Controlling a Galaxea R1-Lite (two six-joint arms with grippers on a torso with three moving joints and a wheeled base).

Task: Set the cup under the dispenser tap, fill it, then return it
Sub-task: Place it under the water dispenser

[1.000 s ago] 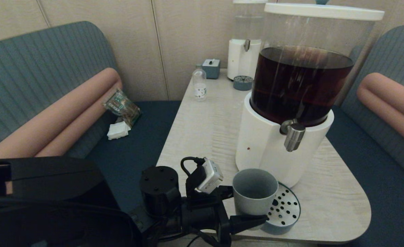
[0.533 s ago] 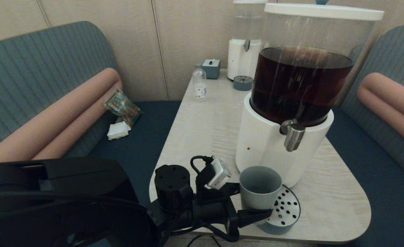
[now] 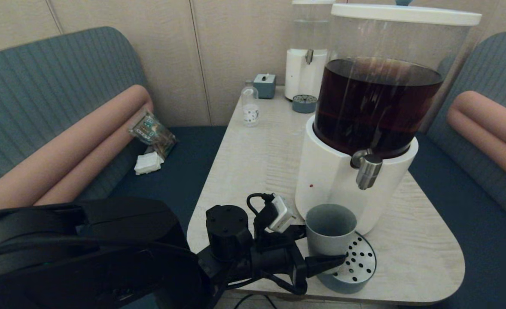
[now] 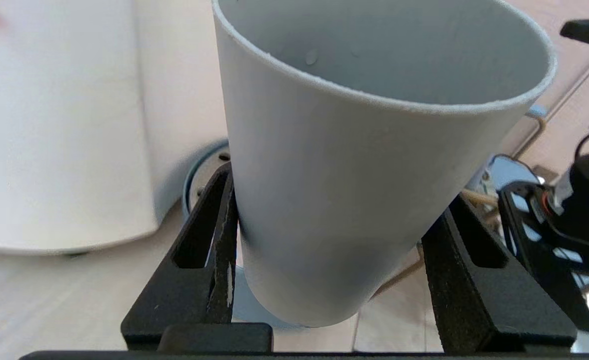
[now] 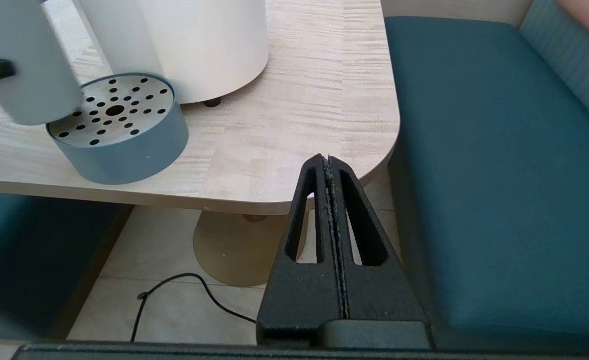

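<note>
**Cup held over the edge of the drip tray, beside the tap**

You see the left gripper [image 3: 319,246] at the near edge of the pale wood-grain table [image 3: 253,163]. Its two black fingers [image 4: 209,250] pinch the small matte grey-blue tumbler, the cup [image 3: 330,234], on both sides of its lower wall. The cup is upright, open mouth up, and in the left wrist view only some small drops show on its inner wall [image 4: 312,56]. In the right wrist view its bottom hangs above the left rim of the round grey-blue drip tray with a perforated steel top [image 5: 119,130]; it does not rest on the steel plate.

The short brushed-steel cylindrical tap [image 3: 367,169] comes out of the front of the big dispenser with white base and clear tank of dark brown liquid [image 3: 364,128]. From the head view, the cup is lower than the tap and a little to its left, close to the white base, so it is not yet directly under the spout.

The right gripper [image 5: 330,165] is parked low, beyond the near right corner of the table, above the floor and beside the dark teal bench seat [image 5: 499,175]. Its black jaws are pressed together with nothing between them.

At the far end of the table you find a smaller clear-tank dispenser [image 3: 306,51], a small clear labelled bottle [image 3: 249,106] and a small grey-blue box [image 3: 264,85].
</note>
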